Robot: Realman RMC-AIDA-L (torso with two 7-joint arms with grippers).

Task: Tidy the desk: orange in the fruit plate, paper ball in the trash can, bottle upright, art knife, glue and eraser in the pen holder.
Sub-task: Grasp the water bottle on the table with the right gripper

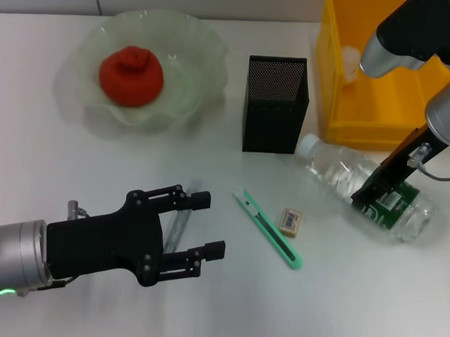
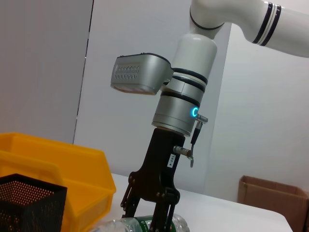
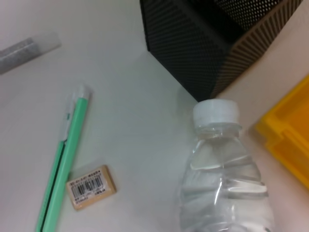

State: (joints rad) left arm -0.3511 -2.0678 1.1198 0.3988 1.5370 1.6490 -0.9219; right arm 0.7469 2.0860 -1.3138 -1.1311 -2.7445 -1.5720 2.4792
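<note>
The orange [image 1: 132, 75] rests in the pale-green fruit plate [image 1: 204, 54] at the back left. The black mesh pen holder [image 1: 275, 103] stands mid-desk beside the yellow trash can [image 1: 364, 108], where a white paper ball [image 1: 350, 62] shows. The bottle [image 1: 338, 171] lies on its side, white cap toward the pen holder. My right gripper [image 1: 386, 199] is down over its green label. The art knife [image 1: 267, 227] and the eraser [image 1: 291, 221] lie in front on the desk [image 1: 210, 160]. My left gripper [image 1: 211, 225] is open low over the grey glue [image 1: 178, 223].
The wall and a cardboard box [image 2: 270, 200] lie beyond the desk on the right. The right wrist view has the bottle's cap [image 3: 216, 113] close to a corner of the pen holder [image 3: 203, 43], with the trash can [image 3: 289, 140] just behind.
</note>
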